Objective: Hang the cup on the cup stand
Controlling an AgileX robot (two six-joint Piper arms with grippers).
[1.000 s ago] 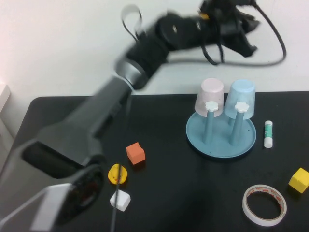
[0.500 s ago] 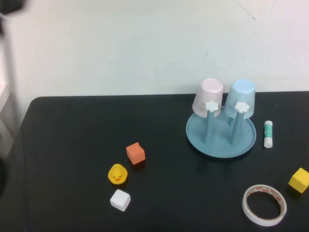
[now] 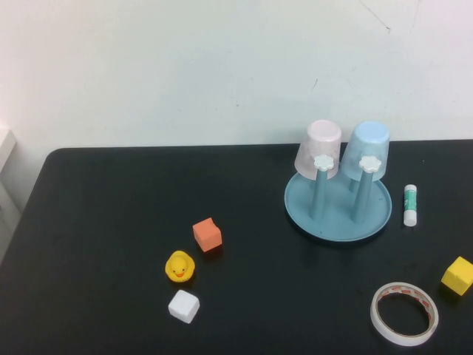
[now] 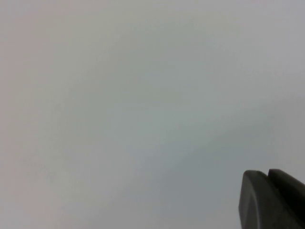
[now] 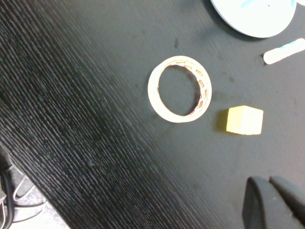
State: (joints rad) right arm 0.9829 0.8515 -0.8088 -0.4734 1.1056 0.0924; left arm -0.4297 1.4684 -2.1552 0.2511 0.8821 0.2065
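Cup: the light blue cup (image 3: 367, 151) is seen upside down over a rear peg of the cup stand (image 3: 338, 210), on the right half of the table (image 3: 111, 222); it appears to be hung already.
Pink cup: a pale pink cup (image 3: 320, 149) is hung in the same way just beside it, on the left.
Front pegs: two blue pegs with white flower caps (image 3: 323, 163) are left free.
Progress: the task is judged as done, or nearly done; nothing is seen that must yet be placed.
Left claw (image 4: 271, 200): it is not found in the high view. In the left wrist view only a dark tip is shown before a plain pale surface. Nothing is seen in it, and it is fully shut.
Right claw (image 5: 274, 202): it is also absent from the high view. In the right wrist view it is held above the table near the tape roll (image 5: 180, 89) and the yellow block (image 5: 244, 119). Nothing is held by it as far as is shown; it is fully shut.
Other things: a glue stick (image 3: 410, 205) is close beside the stand, on its right; an orange block (image 3: 208, 234), a toy duck (image 3: 179, 267) and a white block (image 3: 183, 305) are spread well apart from it.
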